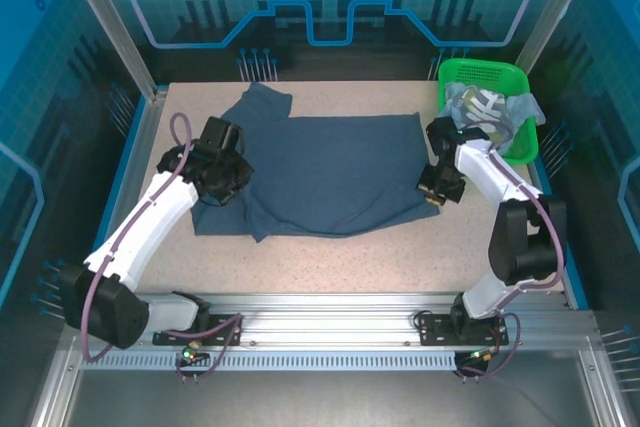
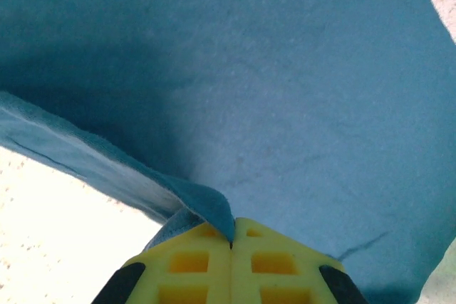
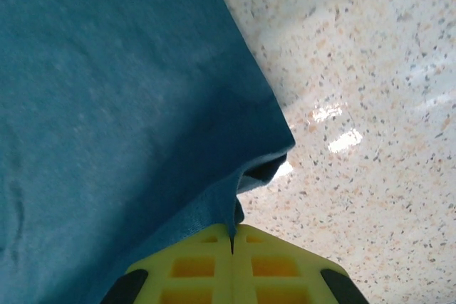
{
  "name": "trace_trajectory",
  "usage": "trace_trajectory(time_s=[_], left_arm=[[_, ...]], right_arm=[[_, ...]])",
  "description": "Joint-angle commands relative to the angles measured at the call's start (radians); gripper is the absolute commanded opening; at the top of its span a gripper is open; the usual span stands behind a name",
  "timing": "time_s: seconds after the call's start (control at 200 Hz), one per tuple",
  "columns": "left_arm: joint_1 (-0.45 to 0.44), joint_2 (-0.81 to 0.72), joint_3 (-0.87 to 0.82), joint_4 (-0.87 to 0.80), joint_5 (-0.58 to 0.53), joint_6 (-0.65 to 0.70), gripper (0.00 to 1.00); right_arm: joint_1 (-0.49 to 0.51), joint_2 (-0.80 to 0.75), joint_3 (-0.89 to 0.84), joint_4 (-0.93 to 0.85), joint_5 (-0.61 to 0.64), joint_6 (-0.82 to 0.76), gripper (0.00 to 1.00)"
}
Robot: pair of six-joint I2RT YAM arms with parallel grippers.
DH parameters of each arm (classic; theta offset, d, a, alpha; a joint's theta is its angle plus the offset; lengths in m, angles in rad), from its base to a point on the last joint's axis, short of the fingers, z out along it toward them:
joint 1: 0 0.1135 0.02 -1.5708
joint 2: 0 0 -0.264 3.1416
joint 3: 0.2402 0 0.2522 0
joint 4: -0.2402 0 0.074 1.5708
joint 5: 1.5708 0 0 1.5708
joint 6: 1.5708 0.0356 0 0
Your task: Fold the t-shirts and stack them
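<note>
Checking my feeds from the near side outward: past the arm bases there's a bare strip of speckled surface (image 1: 350, 257), then the dark slate-blue t-shirt (image 1: 330, 172) spread across the middle. It's mostly flat, with a sleeve poking out toward the far left.

Left pincer (image 2: 231, 238) is clamped on the shirt's left edge, on the near side. On the left wrist cam the yellow fingers (image 2: 214, 247) are pressed together with a little peak of cloth pinched between them. The fabric edge just left of that is lifted off the surface.

Right pincer (image 3: 232, 229) is closed too, gripping the shirt's near right corner. The right wrist cam shows the hem bunched into the tips, a small fold gaping open just beyond them, and bare surface off to the right. Both arms have hold of the same shirt, one at each side, well apart.

Farther back, in the far right corner, the green mesh basket (image 1: 450, 72) sits close to the spread shirt's far right corner. Inside it there's a crumpled grey-blue t-shirt with white lettering (image 1: 478, 107), and some pale light-blue fabric (image 1: 527, 109) spilling over the right rim.
</note>
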Motion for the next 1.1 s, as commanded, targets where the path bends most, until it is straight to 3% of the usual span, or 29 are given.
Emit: trace_trajectory(time_s=[0.0, 0.285, 1.095], left_arm=[[0.035, 0.038, 0.048, 0.027, 0.022, 0.095, 0.0], [0.095, 0.097, 0.096, 0.057, 0.001, 0.15, 0.0], [0.155, 0.203, 0.191, 0.093, 0.004, 0.219, 0.0]], right_arm=[[-0.014, 0.051, 0.057, -0.053, 0.034, 0.006, 0.0], [-0.019, 0.137, 0.149, -0.078, 0.083, 0.034, 0.0], [-0.022, 0.173, 0.211, -0.108, 0.114, 0.1, 0.0]])
